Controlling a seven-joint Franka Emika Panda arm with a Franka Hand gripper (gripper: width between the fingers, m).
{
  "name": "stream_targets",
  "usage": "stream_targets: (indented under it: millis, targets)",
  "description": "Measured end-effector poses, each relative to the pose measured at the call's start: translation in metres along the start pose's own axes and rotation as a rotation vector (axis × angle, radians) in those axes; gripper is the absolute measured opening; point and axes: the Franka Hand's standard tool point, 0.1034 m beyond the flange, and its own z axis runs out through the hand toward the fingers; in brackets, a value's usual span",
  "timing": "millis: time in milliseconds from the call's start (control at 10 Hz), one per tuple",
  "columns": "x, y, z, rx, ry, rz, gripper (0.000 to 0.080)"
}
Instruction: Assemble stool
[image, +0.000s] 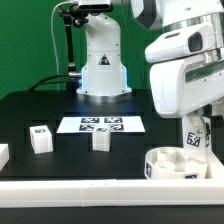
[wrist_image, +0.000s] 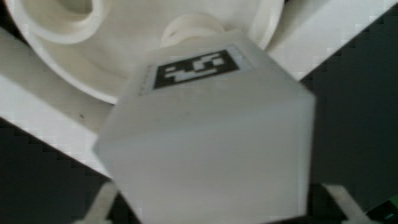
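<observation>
White plastic leg (image: 194, 137), pinched between the fingers (image: 205, 118), stands upright over the round seat (image: 168, 166) on the tabletop (image: 40, 108); whether they touch is unclear.

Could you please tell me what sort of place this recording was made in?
Most likely a robotics lab bench. A robot arm is mounted on a black table with a green backdrop behind it, and a marker board lies near a white tagged leg.
</observation>
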Motion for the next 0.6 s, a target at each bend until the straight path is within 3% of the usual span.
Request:
stream_targets:
  millis: [600]
  targets:
    - [-0.015,0.021,-0.004,0.002,0.078,0.342,0.0345]
